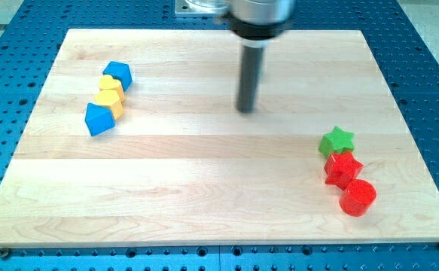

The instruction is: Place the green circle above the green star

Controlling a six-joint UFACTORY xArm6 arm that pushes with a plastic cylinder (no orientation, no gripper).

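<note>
On the left of the wooden table [204, 218], toward the far side, four small blocks sit packed in a slanting row. Nearest the viewer is a blue block [99, 119], chunky and angular. Touching it are two yellow blocks, a yellow pentagon-like block [110, 102] and a yellow heart [111, 85]. At the far end of the row is a second blue block [118, 74].

In the middle, toward the far edge, the dark rod comes down from its silver and black mount. My tip [246, 110] rests on open wood, well apart from both groups of blocks. There is no claw on this arm, so there is nothing to be spread or pressed together; only the plain rod shows.

On the right, nearer the viewer, three blocks stand in a tight line. The green star [336, 140] is the farthest of them, bright green with short blunt points, lying flat. Just against its near side is a red star [342, 168], and touching that, nearest the viewer, a red cylinder [358, 197].

As for the green circle, I cannot find it anywhere on the table.

Around the table runs a blue perforated base [422, 45].
</note>
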